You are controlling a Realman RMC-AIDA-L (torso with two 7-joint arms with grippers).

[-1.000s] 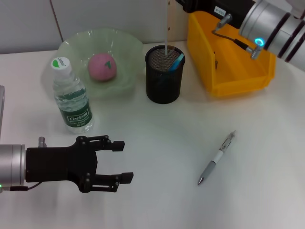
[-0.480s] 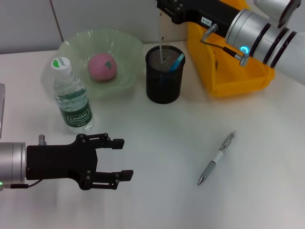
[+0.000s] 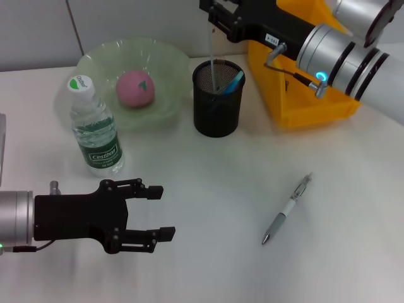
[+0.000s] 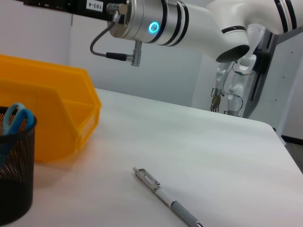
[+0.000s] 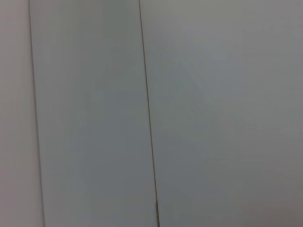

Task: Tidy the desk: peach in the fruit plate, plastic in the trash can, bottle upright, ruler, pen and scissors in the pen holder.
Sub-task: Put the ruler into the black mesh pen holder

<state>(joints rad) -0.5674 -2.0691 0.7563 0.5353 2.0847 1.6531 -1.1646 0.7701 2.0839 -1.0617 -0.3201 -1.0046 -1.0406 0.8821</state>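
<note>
My right gripper (image 3: 218, 16) is above the black mesh pen holder (image 3: 218, 107), shut on a thin pale ruler (image 3: 213, 60) that hangs upright with its lower end inside the holder. Blue-handled scissors (image 3: 235, 81) stand in the holder, and also show in the left wrist view (image 4: 16, 116). A silver pen (image 3: 287, 209) lies on the white desk at the right, also in the left wrist view (image 4: 165, 196). The pink peach (image 3: 135, 88) sits in the green fruit plate (image 3: 167, 60). The water bottle (image 3: 95, 129) stands upright. My left gripper (image 3: 154, 218) is open and empty, low at the front left.
A yellow bin (image 3: 303, 88) stands right of the pen holder, under my right arm; it also shows in the left wrist view (image 4: 52, 113). The right wrist view shows only grey wall panels (image 5: 189, 113). No plastic scrap is in view.
My right arm has moved left and down over the pen holder, carrying the ruler lower into it. The left arm has not moved.
</note>
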